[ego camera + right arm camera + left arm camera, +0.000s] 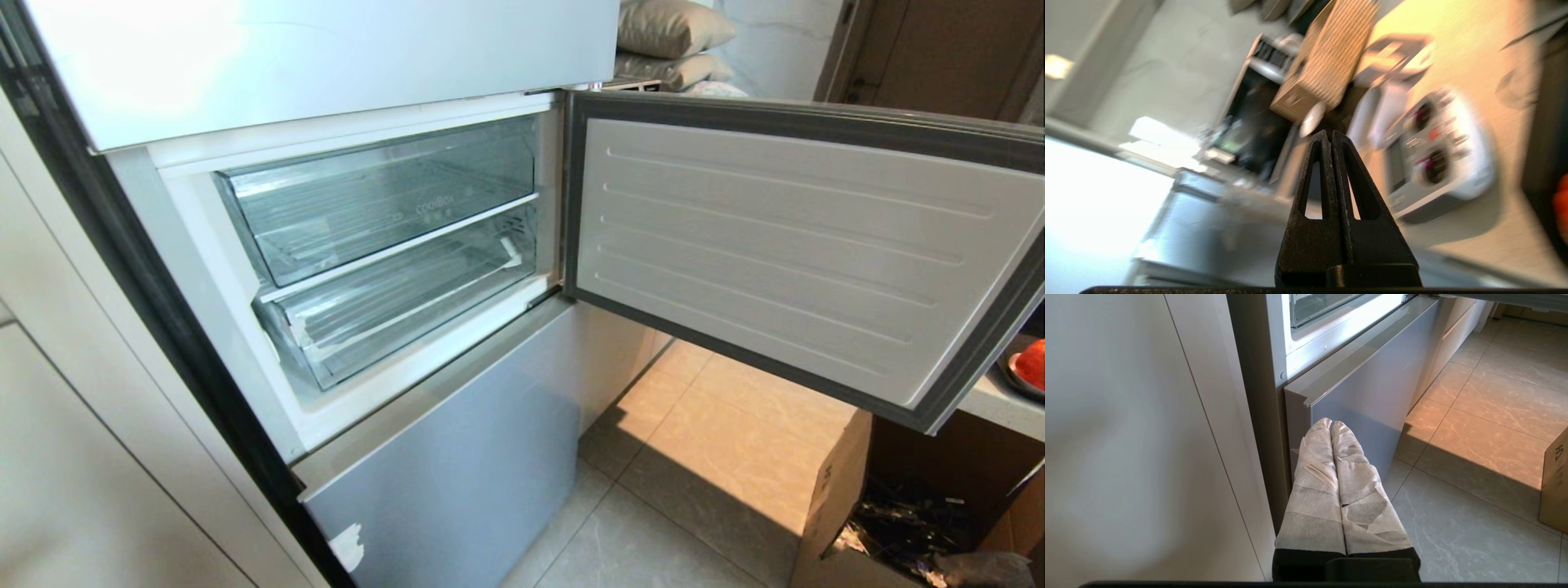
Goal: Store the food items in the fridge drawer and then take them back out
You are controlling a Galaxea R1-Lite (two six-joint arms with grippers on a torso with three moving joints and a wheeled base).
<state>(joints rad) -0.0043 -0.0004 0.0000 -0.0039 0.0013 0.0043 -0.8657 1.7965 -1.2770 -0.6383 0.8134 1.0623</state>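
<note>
The grey-rimmed white fridge door [800, 253] stands swung wide to the right, leaving the compartment front unobstructed, and the grey marbled floor tiles [653, 523] below it lie open as far as a brown cardboard box [841, 490] at the lower right. Inside sit two clear drawers, both pushed in: an upper clear-plastic drawer with a plain flat front [384, 196], and beneath it the wide, shallow clear-plastic fridge drawer with ribbed floor and stepped front lip [400, 306]; nothing can be made out in either. The round red-orange fruit [1033, 363] lies at the far right edge, cut off by the frame, in a dark dish on a pale counter [992, 400], well apart from the fridge. The left gripper [1331, 424], fingers wrapped in pale tape and pressed together, hangs low beside the grey lower door panel [1372, 396]. The right gripper [1329, 134], black fingers closed on nothing, points over the counter, where a white device with dials [1437, 151] is badly blurred.
</note>
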